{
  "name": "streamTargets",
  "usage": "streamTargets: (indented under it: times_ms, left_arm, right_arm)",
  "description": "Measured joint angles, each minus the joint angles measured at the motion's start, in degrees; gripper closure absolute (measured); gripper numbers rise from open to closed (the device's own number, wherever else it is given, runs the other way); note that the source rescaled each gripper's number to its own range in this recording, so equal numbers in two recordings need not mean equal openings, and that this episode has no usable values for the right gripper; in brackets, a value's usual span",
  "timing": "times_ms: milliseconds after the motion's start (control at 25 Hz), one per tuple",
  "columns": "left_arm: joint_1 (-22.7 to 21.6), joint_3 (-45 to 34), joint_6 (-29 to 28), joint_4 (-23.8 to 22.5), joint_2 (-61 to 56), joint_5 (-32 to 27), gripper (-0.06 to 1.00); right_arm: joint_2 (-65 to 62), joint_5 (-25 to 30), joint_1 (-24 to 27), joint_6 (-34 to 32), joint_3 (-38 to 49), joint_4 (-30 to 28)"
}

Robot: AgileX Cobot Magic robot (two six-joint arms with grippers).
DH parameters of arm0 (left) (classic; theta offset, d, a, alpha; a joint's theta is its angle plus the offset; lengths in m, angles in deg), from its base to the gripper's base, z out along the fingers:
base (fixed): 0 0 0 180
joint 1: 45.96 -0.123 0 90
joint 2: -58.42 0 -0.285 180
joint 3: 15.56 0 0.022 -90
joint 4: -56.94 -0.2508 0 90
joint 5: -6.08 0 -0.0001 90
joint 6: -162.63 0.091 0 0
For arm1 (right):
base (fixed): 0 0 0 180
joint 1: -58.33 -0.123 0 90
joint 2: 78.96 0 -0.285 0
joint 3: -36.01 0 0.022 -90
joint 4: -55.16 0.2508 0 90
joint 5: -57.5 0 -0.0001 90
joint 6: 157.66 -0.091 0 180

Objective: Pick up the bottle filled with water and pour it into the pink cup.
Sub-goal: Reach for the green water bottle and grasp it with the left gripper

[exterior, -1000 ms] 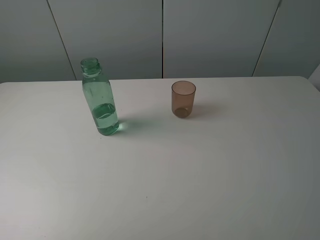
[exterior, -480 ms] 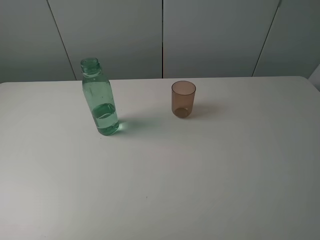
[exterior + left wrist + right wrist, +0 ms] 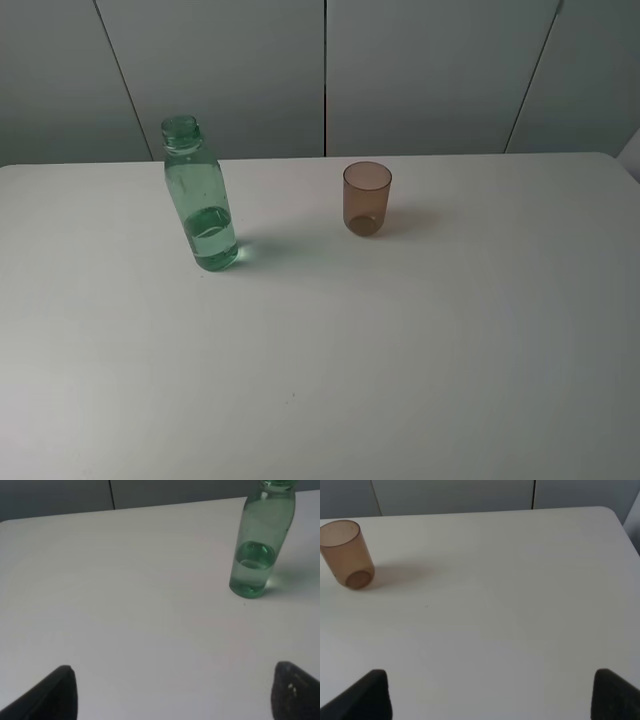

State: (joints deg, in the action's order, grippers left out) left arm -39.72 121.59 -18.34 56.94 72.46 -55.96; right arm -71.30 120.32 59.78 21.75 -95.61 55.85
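No movement: bottle (image 3: 203,200) upright, transparent green, part-full.

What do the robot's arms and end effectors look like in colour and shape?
Only the tips show, in the wrist views. The left end effector and the right end effector each have two matte black fingers with blunt, rounded ends. No arm link, cable or marking is visible.

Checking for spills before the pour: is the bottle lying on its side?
No, the bottle stands upright on the table, its open neck pointing up.
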Motion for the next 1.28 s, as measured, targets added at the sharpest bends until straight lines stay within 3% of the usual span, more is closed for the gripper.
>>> streamTargets:
  times_ms: [160, 480, 760, 920, 1160, 1280]
  left_arm:
    - [0.00, 1.72, 0.00, 2.20, 6.49, 2.48, -0.02]
    - [0.00, 3.49, 6.52, 13.90, 20.03, 14.16, -0.02]
    - [0.00, 3.49, 13.24, 19.89, 30.77, 22.70, -0.02]
    - [0.00, 3.49, 16.17, 21.05, 36.69, 27.06, -0.02]
    - [5.00, 3.04, 30.45, 26.99, 44.42, 35.36, -0.02]
    - [8.26, -0.90, 38.56, 31.73, 45.51, 42.61, -0.02]
  right_arm:
    - [0.00, 0.00, 0.00, 0.00, 0.00, 0.00]
    - [0.00, 0.00, 0.00, 0.00, 0.00, 0.00]
    - [0.00, 0.00, 0.00, 0.00, 0.00, 0.00]
    - [0.00, 0.00, 0.00, 0.00, 0.00, 0.00]
    - [0.00, 0.00, 0.00, 0.00, 0.00, 0.00]
    - [0.00, 0.00, 0.00, 0.00, 0.00, 0.00]
